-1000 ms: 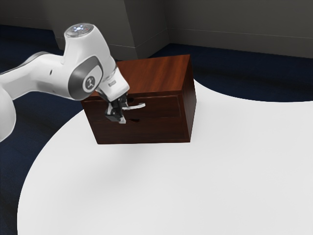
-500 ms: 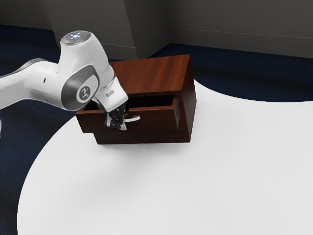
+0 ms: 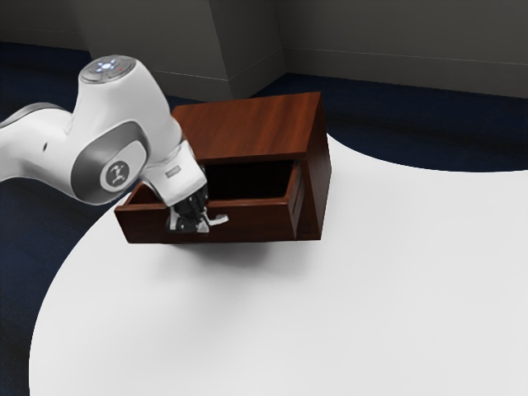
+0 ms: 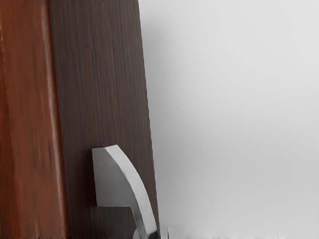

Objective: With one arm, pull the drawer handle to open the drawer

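A dark wooden cabinet [image 3: 264, 124] stands on the white table [image 3: 330, 313]. Its drawer [image 3: 247, 219] juts out toward the exterior view's front and slightly left, with a dark gap behind the front panel. The silver handle [image 3: 216, 219] sits on the drawer front, and my black gripper [image 3: 191, 221] is shut on it. In the wrist view the drawer front [image 4: 99, 99] runs as a dark wooden panel, and one end of the silver handle [image 4: 117, 181] curves off it toward my hand.
The white table spreads wide toward the exterior view's right and front. Dark blue floor [image 3: 49, 247] lies beyond the table's curved edge, with grey walls [image 3: 371, 33] at the back.
My hand has moved toward the exterior view's left and front with the handle in it. The drawer has slid further out of the cabinet, widening the gap behind its front.
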You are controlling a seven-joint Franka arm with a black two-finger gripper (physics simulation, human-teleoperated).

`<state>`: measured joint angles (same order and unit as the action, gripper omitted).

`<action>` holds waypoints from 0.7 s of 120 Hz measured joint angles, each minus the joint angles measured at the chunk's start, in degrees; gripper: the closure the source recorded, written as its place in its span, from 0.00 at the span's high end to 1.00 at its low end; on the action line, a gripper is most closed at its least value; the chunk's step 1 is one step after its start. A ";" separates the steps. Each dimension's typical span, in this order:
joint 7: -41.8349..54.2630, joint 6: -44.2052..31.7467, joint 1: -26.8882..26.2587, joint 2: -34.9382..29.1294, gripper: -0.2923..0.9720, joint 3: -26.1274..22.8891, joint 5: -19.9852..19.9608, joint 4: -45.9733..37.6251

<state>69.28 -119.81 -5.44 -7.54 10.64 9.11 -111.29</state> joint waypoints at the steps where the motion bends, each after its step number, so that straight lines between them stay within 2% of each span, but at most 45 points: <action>1: -0.17 0.02 -0.06 -0.10 0.17 0.00 0.10 -0.06; 19: -2.98 -0.23 -1.04 -2.54 0.14 -0.06 1.36 -3.34; 25: -3.77 -0.24 -1.44 -3.64 0.18 0.06 1.51 -4.57; 34: -4.83 -0.27 -1.87 -4.94 0.15 0.08 1.70 -6.17; 47: -6.09 -0.17 -2.34 -6.50 0.21 0.05 1.87 -7.65; 84: -10.56 0.35 -4.32 -11.84 0.19 -0.98 8.53 -11.81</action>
<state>58.72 -119.46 -9.76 -19.39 9.66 17.64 -123.10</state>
